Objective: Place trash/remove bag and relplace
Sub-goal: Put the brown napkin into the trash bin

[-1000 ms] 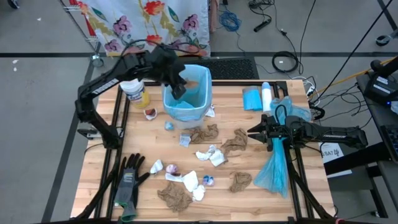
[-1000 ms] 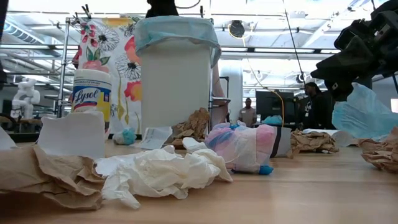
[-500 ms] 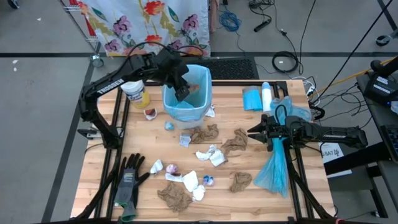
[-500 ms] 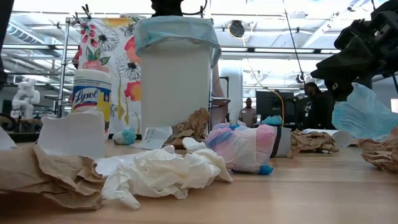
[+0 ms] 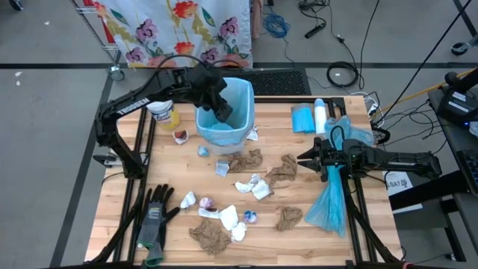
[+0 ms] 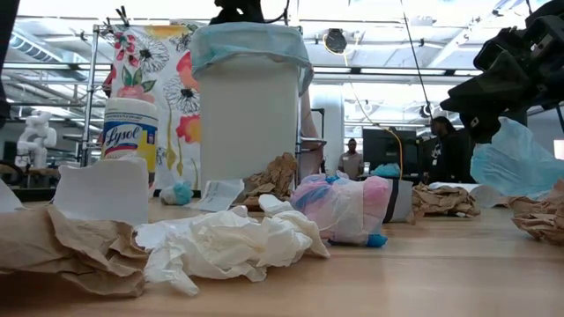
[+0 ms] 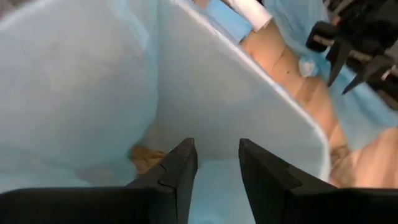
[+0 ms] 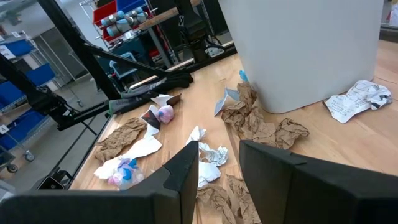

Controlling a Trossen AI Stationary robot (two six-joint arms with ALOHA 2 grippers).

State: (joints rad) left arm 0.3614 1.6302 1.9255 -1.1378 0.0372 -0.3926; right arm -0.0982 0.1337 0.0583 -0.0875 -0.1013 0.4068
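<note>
The white bin with its blue liner stands at the table's far middle. My left gripper hangs over its mouth, pointing slantwise down into it, open with nothing between its fingers. A brown paper scrap lies at the bottom of the liner. More trash is strewn on the table in front of the bin: brown paper, white wads and small bluish wrappers. My right gripper waits at the right, open and empty.
A yellow wipes canister stands left of the bin. Black-and-grey gloves lie near the left front. A blue bag roll and a loose blue bag lie by the right arm. A flowered cloth hangs behind the table.
My left gripper has rolled at the wrist and shifted a little toward the table's right over the bin's mouth. The brown scrap that showed beside its fingers in the high view is gone from there.
</note>
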